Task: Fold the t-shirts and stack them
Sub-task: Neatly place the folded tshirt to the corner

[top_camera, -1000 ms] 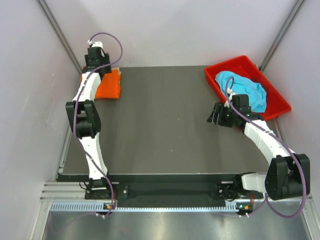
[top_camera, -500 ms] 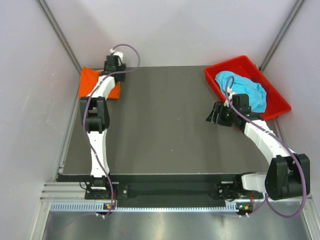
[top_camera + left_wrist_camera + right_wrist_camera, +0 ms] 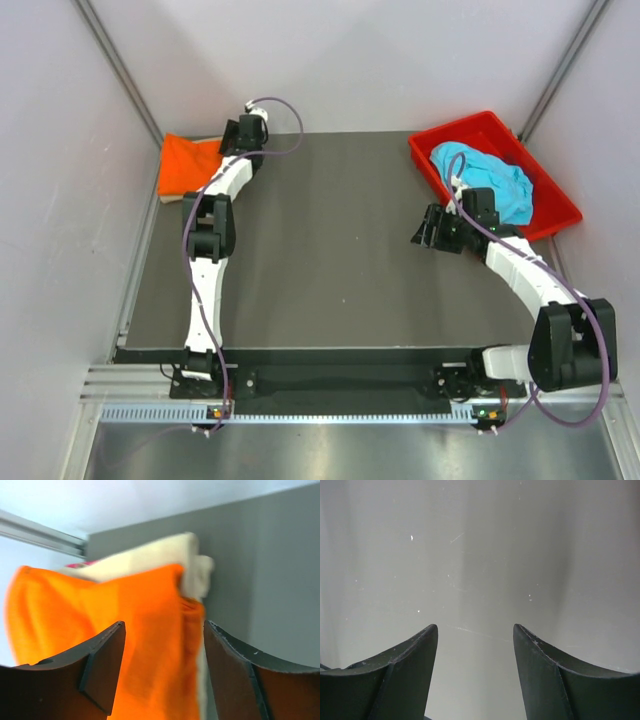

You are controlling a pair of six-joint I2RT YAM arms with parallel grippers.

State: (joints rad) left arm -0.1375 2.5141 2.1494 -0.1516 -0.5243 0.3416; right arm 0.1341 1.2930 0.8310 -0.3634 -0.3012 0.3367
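The bright orange t-shirt [image 3: 186,164] lies folded at the table's far left corner. In the left wrist view the orange shirt [image 3: 100,630] lies on top of the tan t-shirt [image 3: 165,555], whose edge sticks out behind it. My left gripper [image 3: 229,138] is open and empty just right of that pile, facing it [image 3: 162,625]. The turquoise t-shirt [image 3: 488,180] lies crumpled in the red bin [image 3: 425,160] at the far right. My right gripper [image 3: 425,228] is open and empty over bare table [image 3: 475,626], just left of the bin.
Grey walls and metal frame rails close in the table on the left, right and back. The dark tabletop [image 3: 330,250] stretches between the two arms.
My left gripper has swung to the right off the orange shirt, which now shows uncovered. The right arm has barely moved.
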